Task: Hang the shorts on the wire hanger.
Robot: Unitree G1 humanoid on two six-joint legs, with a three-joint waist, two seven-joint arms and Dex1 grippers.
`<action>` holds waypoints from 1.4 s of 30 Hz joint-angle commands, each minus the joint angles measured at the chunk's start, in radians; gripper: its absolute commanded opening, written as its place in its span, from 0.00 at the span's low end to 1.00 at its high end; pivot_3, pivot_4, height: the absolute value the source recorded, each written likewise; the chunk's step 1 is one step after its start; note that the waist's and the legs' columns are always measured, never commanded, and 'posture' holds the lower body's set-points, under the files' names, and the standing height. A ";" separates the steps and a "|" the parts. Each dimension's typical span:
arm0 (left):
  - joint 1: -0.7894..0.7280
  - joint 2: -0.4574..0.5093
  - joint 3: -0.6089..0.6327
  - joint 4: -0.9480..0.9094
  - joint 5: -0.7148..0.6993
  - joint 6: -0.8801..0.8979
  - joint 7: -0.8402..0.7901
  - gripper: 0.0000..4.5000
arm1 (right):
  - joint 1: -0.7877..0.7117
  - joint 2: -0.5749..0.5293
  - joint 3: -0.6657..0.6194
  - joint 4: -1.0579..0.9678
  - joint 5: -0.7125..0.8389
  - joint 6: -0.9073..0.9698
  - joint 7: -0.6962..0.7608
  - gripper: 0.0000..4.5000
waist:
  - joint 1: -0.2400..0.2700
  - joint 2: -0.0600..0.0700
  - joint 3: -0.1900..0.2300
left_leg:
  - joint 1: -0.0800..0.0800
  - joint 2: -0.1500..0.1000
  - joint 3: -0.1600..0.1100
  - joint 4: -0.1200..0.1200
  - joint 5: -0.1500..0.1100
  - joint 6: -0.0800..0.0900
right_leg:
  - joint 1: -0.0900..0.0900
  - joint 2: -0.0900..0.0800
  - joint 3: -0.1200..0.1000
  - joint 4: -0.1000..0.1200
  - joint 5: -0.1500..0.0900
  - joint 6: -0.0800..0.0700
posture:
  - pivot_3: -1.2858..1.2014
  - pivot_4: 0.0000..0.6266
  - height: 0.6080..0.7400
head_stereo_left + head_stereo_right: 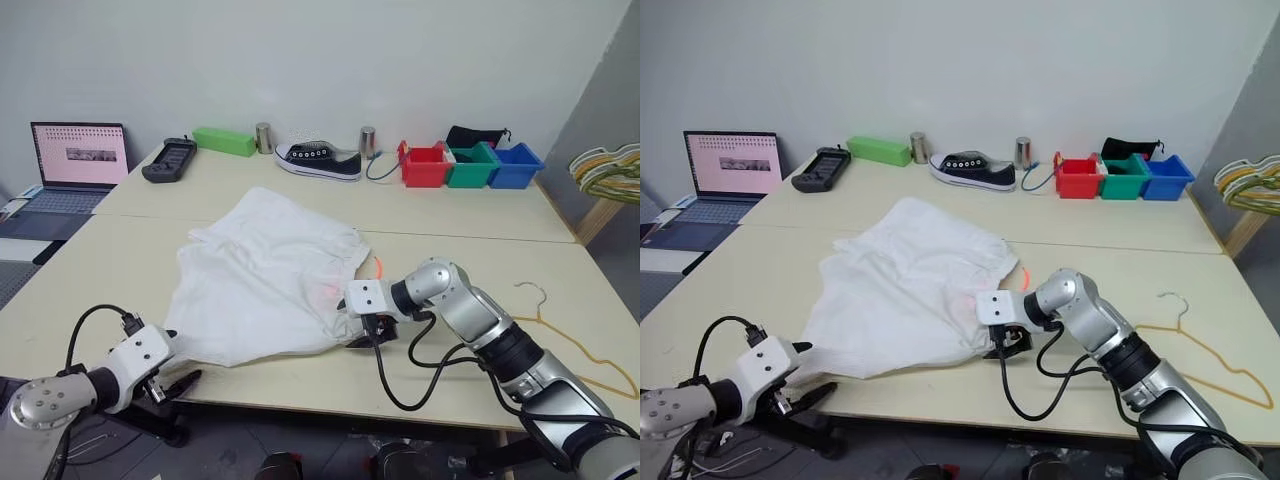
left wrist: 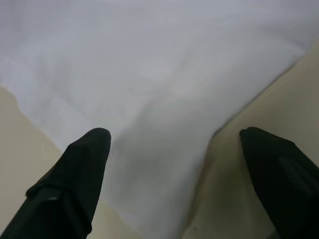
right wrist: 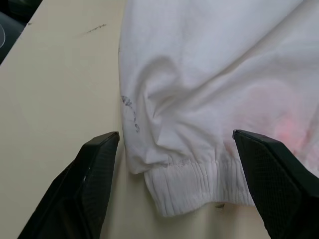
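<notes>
Spread flat and rumpled across the middle of the counter (image 1: 110,262): the shorts (image 1: 270,285), white, soft, creased in shallow folds, wide at the near hem and narrowing toward the far edge. Ribbed, gathered waistband (image 3: 197,183) bunched at the corner nearest the right gripper (image 3: 174,186), with a faint pinkish tint showing through the cloth there and a few small dark marks on the fabric beside it. A sliver of neon orange-red drawstring (image 1: 379,267) peeking out at the cloth's right border. Right gripper's black fingers (image 3: 94,172) spread wide on either side of the waistband corner, gripping nothing, close over the counter near its front edge. Left gripper (image 2: 174,164) at the front-left edge of the counter, black fingers (image 2: 79,174) wide apart, one pointed corner of the white cloth lying between them, not pinched. Lying flat near the counter's right edge, well apart from the shorts: the wire hanger (image 1: 570,350), thin, yellowish-tan, triangular, small hook pointing toward the far edge. Along the far edge, a black-and-white sneaker (image 1: 318,160) and red, green and blue bins (image 1: 470,166).
</notes>
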 commanded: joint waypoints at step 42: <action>-0.049 -0.005 -0.019 0.050 0.003 0.006 0.000 0.00 | -0.094 0.065 0.061 0.420 -0.172 -0.387 -0.200 0.07 | -0.001 -0.010 -0.019 | 0.004 0.005 0.003 0.000 0.000 0.000 | 0.001 0.001 0.000 0.000 0.000 -0.001 | 0.52 0.02 1.00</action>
